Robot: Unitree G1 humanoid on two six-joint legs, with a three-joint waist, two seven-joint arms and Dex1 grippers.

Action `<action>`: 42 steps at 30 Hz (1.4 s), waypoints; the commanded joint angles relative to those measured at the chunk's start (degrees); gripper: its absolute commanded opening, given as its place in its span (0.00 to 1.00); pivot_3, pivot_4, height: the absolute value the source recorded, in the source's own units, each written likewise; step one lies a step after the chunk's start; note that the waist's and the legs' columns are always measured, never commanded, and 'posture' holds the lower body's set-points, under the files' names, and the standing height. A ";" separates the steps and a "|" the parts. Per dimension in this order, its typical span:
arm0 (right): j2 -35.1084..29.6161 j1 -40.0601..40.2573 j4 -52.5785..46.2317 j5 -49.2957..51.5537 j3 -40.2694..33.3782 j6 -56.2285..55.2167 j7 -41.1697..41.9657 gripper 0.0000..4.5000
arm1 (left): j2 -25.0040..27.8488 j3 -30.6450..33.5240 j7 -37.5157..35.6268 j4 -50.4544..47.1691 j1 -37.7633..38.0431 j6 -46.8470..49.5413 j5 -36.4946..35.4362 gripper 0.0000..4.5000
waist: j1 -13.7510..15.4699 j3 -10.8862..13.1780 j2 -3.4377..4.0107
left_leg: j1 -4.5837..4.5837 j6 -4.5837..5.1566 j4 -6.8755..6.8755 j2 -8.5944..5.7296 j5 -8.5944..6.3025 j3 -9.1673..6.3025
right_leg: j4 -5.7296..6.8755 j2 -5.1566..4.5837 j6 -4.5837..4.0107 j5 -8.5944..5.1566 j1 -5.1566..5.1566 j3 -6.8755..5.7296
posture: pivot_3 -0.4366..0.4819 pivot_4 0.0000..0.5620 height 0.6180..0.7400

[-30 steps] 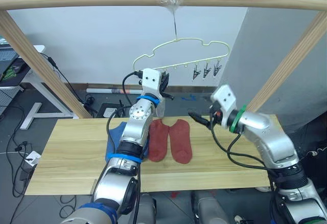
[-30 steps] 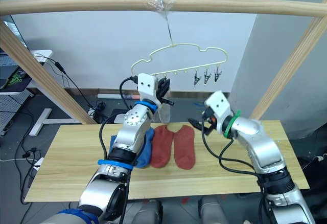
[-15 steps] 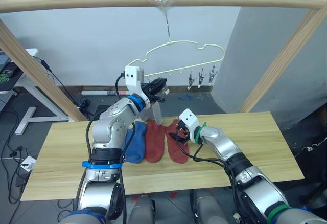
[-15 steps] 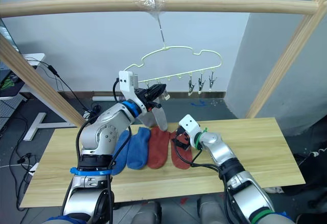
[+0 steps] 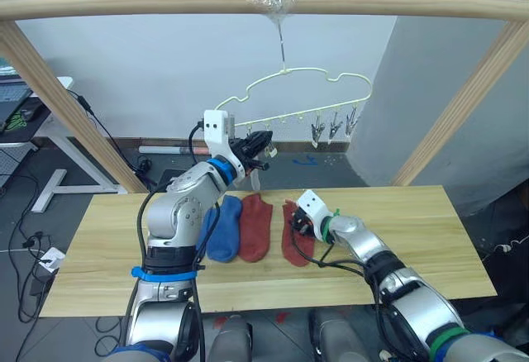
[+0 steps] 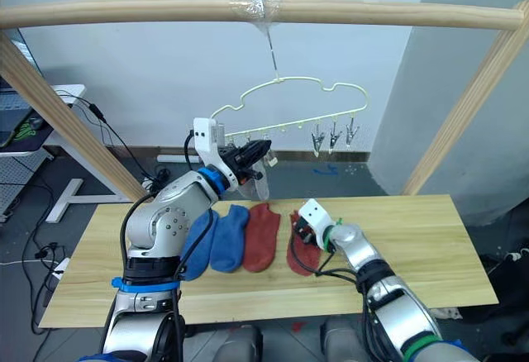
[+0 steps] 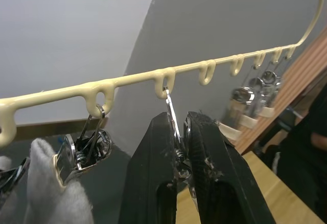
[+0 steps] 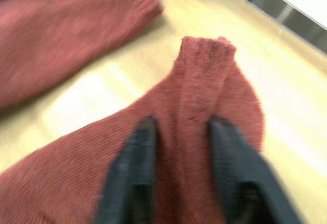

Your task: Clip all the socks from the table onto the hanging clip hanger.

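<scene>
The pale-yellow clip hanger [image 5: 285, 89] hangs from the pole, with free clips [image 5: 334, 126] at its right end. My left gripper [image 7: 179, 119] is shut on one metal clip [image 7: 171, 101] under the hanger's bar. A light grey sock [image 7: 46, 188] hangs from the neighbouring clip. On the table [image 5: 413, 230], my right gripper [image 8: 181, 127] is closing on a pinched fold of the rightmost rust-red sock [image 8: 204, 65]. To its left lie another rust-red sock [image 5: 256, 226] and two blue socks [image 5: 221, 228].
A round wooden pole frame [image 5: 165, 2] spans the top, and its slanted legs [image 5: 446, 130] come down at both ends of the table. Bare tabletop lies to the right and the far left of the socks. Cables and a white desk [image 5: 50, 130] sit on the floor beyond.
My right arm came down from above the table to the rightmost rust-red sock, and its fingers are closing on the fabric. The left gripper stays on its clip. The camera view shifted.
</scene>
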 commanded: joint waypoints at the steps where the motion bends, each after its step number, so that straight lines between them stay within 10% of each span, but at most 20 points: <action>1: -3.93 4.81 -9.58 -1.95 1.72 0.14 3.55 0.01 | 1.33 1.70 -1.78 -1.55 -2.13 2.61 -3.85 0.03 | -0.12 0.00 0.00 | 0.01 0.00 0.00 0.00 0.00 0.00 | 0.01 0.00 0.00 0.00 0.00 0.00 | 0.53 0.28 1.00; 11: -20.88 10.71 -38.76 -14.64 4.18 -18.34 2.58 0.01 | 2.28 8.47 0.63 2.05 -6.34 24.38 -19.69 0.03 | -0.68 0.03 0.00 | -0.03 0.00 0.01 0.02 0.00 0.02 | 0.01 0.01 0.05 -0.01 -0.07 0.01 | 0.49 0.30 1.00; 42: -20.16 9.41 -51.50 -19.31 0.25 -21.81 -3.86 0.01 | 1.92 13.02 4.51 6.54 -7.34 29.88 -26.18 0.03 | -0.49 0.02 0.00 | -0.06 -0.02 0.01 0.00 0.00 0.03 | -0.05 -0.02 0.03 -0.01 -0.07 0.01 | 0.45 0.29 1.00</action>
